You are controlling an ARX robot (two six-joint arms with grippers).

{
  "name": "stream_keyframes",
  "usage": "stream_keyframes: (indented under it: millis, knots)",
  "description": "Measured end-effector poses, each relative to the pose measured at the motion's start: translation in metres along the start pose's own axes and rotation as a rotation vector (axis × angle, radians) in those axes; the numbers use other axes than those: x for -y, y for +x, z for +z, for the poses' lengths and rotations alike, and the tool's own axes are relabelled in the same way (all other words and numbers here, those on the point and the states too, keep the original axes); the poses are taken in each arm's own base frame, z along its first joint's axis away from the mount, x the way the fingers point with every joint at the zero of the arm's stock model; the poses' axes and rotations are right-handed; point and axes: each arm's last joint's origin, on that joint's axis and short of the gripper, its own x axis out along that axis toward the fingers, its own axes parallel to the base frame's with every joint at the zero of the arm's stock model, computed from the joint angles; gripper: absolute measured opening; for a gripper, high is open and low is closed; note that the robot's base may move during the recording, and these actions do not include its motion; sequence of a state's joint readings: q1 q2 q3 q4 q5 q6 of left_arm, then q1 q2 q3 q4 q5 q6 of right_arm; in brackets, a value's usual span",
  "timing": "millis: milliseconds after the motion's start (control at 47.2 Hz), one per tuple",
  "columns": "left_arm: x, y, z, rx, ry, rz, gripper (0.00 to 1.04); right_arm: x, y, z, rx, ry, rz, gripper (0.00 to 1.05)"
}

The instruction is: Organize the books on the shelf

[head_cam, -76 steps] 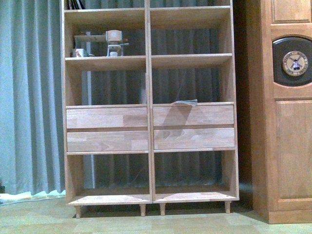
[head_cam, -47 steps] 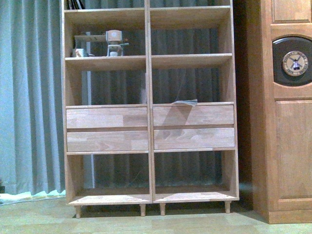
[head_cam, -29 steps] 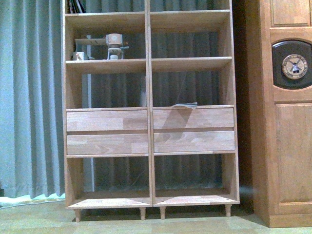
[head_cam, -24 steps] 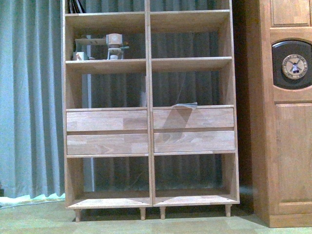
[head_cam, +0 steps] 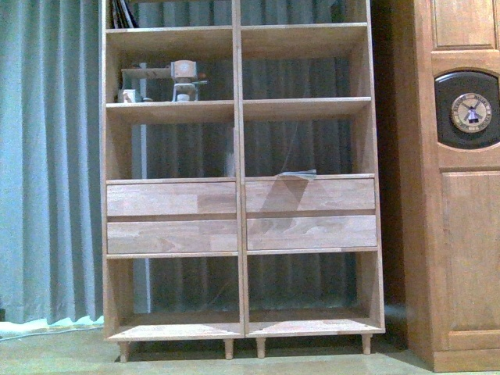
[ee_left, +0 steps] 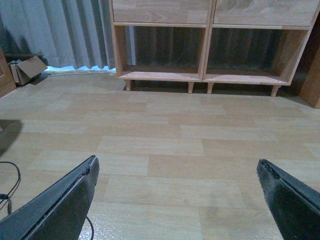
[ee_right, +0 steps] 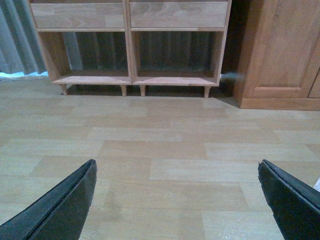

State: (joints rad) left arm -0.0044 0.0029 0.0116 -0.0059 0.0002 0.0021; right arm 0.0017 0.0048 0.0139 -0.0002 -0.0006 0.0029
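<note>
A grey curtain [head_cam: 47, 156] hangs at left, behind the shelf [head_cam: 238, 141], which stands on the floor [ee_left: 160, 145] well apart from the robot. A few books [head_cam: 121, 12] stand in the shelf's top left compartment, cut off by the frame's edge. On the board below them sits a wooden figure [head_cam: 184, 78]. What appears to be a thin book [head_cam: 298, 174] lies flat on the board above the right drawers [head_cam: 311, 212], at its front edge, with one corner slightly lifted. The cabinet [head_cam: 461, 234] stands just beside the shelf's right side. The wrist views show the left hand [ee_left: 176, 165] and right hand [ee_right: 176, 164] low over the floor, fingers [ee_left: 65, 200] wide apart and holding nothing.

The flat book looks the likeliest trouble. It is thin and probably floppy, so it offers little to pinch. A push from the front could slide it out through the open back and down behind the shelf. A reach into the top left compartment would pass near the figure, which a wrist could knock off its board. A cable [ee_left: 18, 174] on the floor beside the left arm could snag on the approach. The cabinet leaves the right arm little room on that side.
</note>
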Motion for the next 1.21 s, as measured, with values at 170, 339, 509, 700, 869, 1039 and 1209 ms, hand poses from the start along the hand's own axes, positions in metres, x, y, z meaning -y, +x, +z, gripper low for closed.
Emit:
stream_keyframes:
  millis: [170,339,509,700,869,1039,1209]
  knots:
    - [0.0,0.0,0.0,0.0,0.0,0.0,0.97,0.0,0.0,0.0,0.0,0.0,0.0,0.98]
    - [0.0,0.0,0.0,0.0,0.0,0.0,0.97,0.0,0.0,0.0,0.0,0.0,0.0,0.98]
    - [0.0,0.0,0.0,0.0,0.0,0.0,0.97,0.0,0.0,0.0,0.0,0.0,0.0,0.98]
    - [0.0,0.0,0.0,0.0,0.0,0.0,0.97,0.0,0.0,0.0,0.0,0.0,0.0,0.98]
    - [0.0,0.0,0.0,0.0,0.0,0.0,0.97,0.0,0.0,0.0,0.0,0.0,0.0,0.98]
    - [0.0,0.0,0.0,0.0,0.0,0.0,0.97,0.0,0.0,0.0,0.0,0.0,0.0,0.98]
    - [0.0,0.0,0.0001,0.001,0.0,0.0,0.97,0.0,0.0,0.0,0.0,0.0,0.0,0.98]
